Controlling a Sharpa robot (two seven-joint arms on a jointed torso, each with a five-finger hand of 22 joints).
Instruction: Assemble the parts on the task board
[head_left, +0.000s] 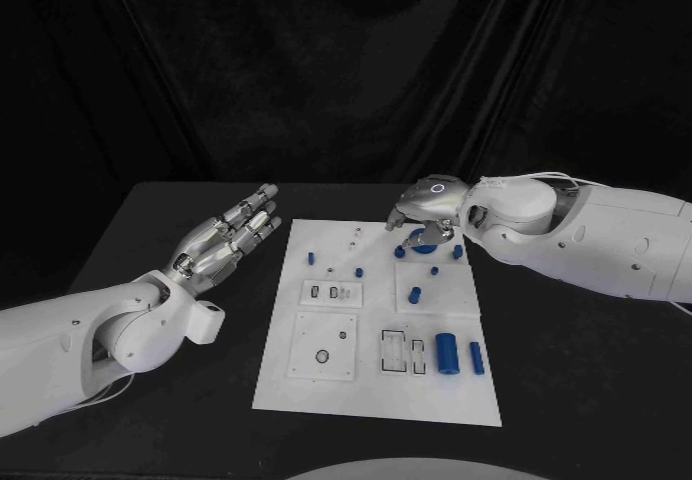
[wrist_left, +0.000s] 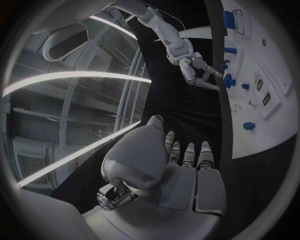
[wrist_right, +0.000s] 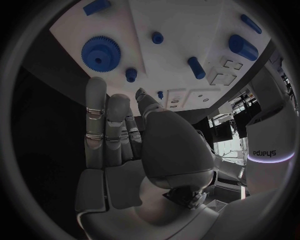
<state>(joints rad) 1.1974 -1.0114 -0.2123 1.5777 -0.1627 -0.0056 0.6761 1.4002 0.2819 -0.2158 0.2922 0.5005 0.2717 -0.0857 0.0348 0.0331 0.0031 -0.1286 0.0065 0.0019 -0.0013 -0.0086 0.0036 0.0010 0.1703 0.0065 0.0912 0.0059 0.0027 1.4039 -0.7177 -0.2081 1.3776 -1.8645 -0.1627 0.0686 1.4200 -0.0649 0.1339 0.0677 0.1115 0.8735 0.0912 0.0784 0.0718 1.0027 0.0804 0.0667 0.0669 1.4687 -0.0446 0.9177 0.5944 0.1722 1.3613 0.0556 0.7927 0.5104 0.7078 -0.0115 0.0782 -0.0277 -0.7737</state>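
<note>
The white task board (head_left: 378, 385) lies in the middle of the black table, with several small blue parts on it. A blue gear (head_left: 423, 246) (wrist_right: 100, 51) sits near the board's far right corner. My right hand (head_left: 428, 204) (wrist_right: 119, 135) hovers just above and behind the gear, fingers apart and pointing down, holding nothing. From the left wrist view, the right hand (wrist_left: 199, 70) hangs beside the gear (wrist_left: 228, 80). My left hand (head_left: 231, 240) (wrist_left: 184, 155) hovers left of the board, fingers stretched out flat and empty.
Two blue cylinders (head_left: 447, 350) (head_left: 476, 357) lie at the board's near right. Short blue pegs (head_left: 414, 294) (head_left: 400, 270) (head_left: 310, 257) stand in the far half. Rectangular slots (head_left: 392, 349) and a round hole (head_left: 322, 355) are in the near half. Bare black table (head_left: 577, 400) surrounds the board.
</note>
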